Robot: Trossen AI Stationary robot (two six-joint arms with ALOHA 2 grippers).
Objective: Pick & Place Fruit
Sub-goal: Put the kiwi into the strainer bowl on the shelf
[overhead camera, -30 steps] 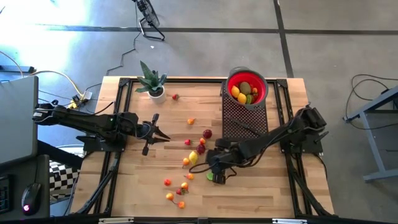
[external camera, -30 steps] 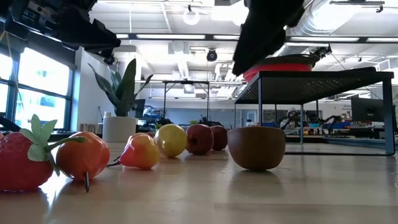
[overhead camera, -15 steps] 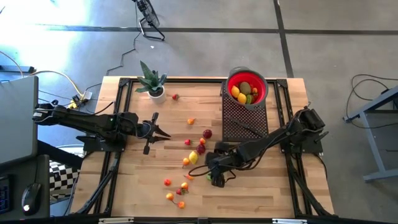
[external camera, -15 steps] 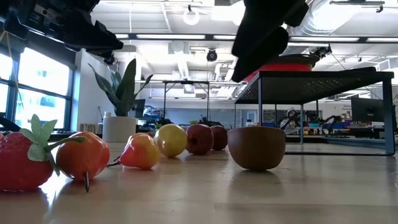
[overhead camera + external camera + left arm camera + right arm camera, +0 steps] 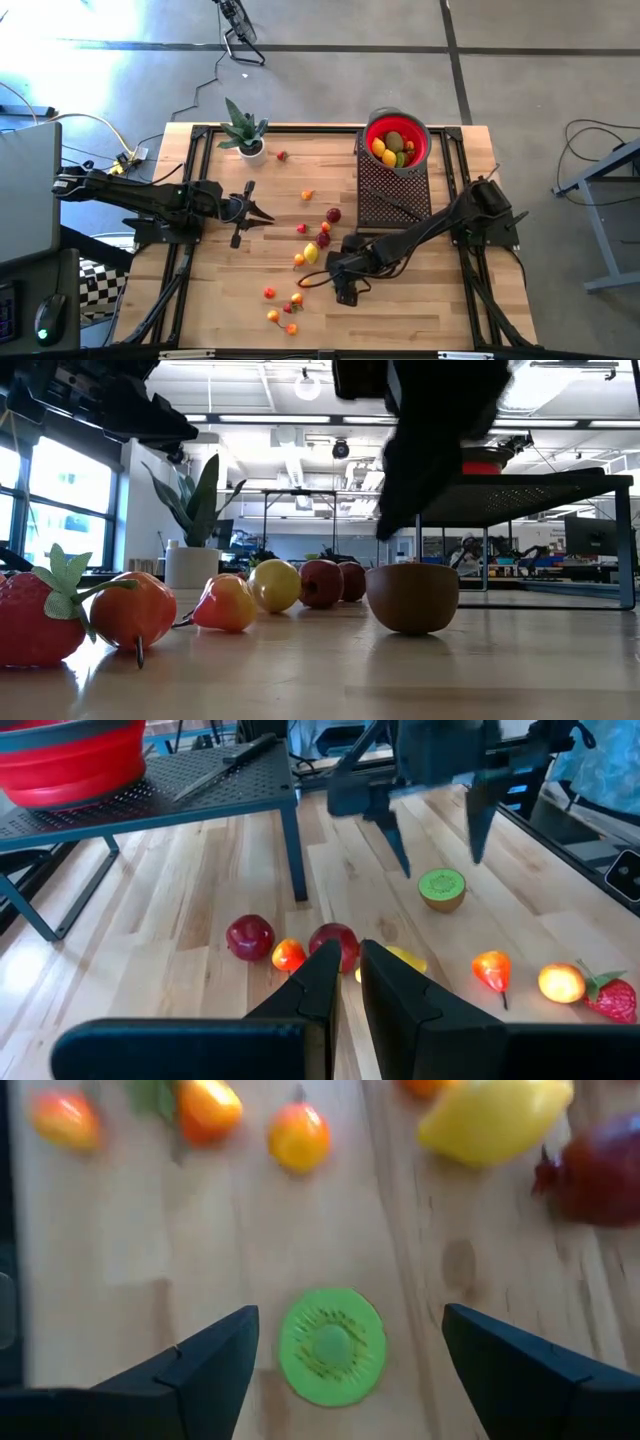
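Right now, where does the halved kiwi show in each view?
High view: kiwi hidden under the right gripper.
Low view: right of centre, brown skin facing the camera.
Left wrist view: right of centre, green face up.
Right wrist view: bottom centre, between the open fingers.
Shared landmark: the yellow lemon nearby.

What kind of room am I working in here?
Likely a robotics lab or workshop: exposed ceiling ducts and strip lights, a concrete floor with loose cables, and more black-framed benches behind the wooden table.
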